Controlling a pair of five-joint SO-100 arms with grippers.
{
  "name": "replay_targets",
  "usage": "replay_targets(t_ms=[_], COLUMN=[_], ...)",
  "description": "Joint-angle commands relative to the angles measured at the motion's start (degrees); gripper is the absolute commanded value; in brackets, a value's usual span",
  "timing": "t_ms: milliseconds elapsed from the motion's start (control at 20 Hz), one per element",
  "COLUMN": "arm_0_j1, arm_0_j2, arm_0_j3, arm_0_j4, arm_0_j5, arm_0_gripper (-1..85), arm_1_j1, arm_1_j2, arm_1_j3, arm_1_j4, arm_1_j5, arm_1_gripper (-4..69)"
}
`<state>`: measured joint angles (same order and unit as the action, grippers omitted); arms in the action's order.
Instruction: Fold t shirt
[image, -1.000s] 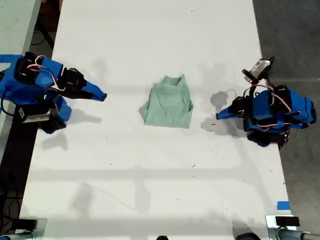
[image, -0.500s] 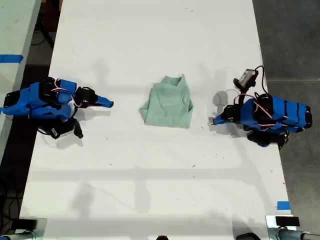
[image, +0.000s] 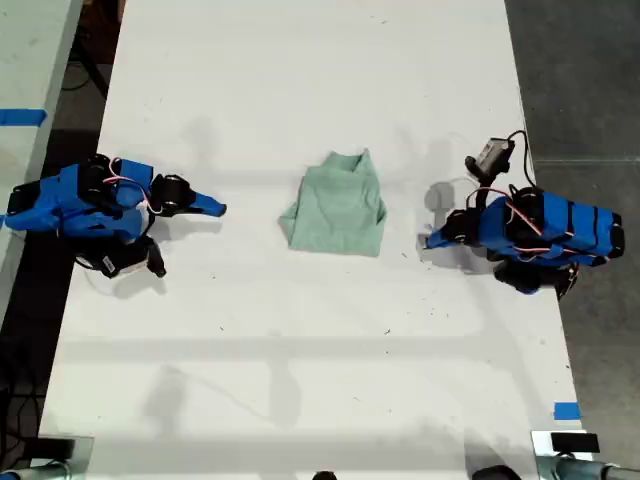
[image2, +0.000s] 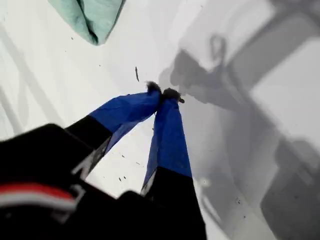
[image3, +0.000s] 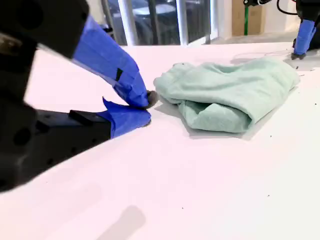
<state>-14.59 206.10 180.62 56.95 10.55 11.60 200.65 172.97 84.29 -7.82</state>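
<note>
Mint-green wrinkled fabric t shirt (image: 335, 212) is being left folded on the white table (image: 300, 340); first claw (image2: 163, 93) and second claw (image3: 146, 107) are being held closed, empty.

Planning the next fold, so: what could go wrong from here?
My first claw and my second claw are both shut and clear of the t shirt; closing in like this would likely push it, not grip it. Also, the shirt lies bunched in thick layers, so a pinch may catch only the top one.
</note>
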Motion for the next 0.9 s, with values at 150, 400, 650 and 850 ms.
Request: replay_targets(t_ms=[150,400,650,850], arm_0_j1=[-0.44,-0.44,3.78,6.33], arm_0_j2=[0.35,0.35,0.44,0.53], arm_0_j3=[-0.26,0.18,1.67,1.49], arm_0_j4=[0.44,3.16,2.64,2.02], arm_0_j5=[-1.76,-9.32,-15.91,-2.55], arm_0_gripper=[-0.2,-0.2,-0.2,6.5], arm_1_j1=[1.05,1.14,-1.58,-5.19], arm_1_j2=[0.18,0.18,0.18,0.18], arm_1_j3=[0.7,1.32,3.34,3.34], arm_1_j4=[-0.97,-1.93,-4.04,-4.04], arm_1_j5=[-0.44,2.11,0.53,5.19], arm_1_gripper=[1.9,3.6,3.2,6.5])
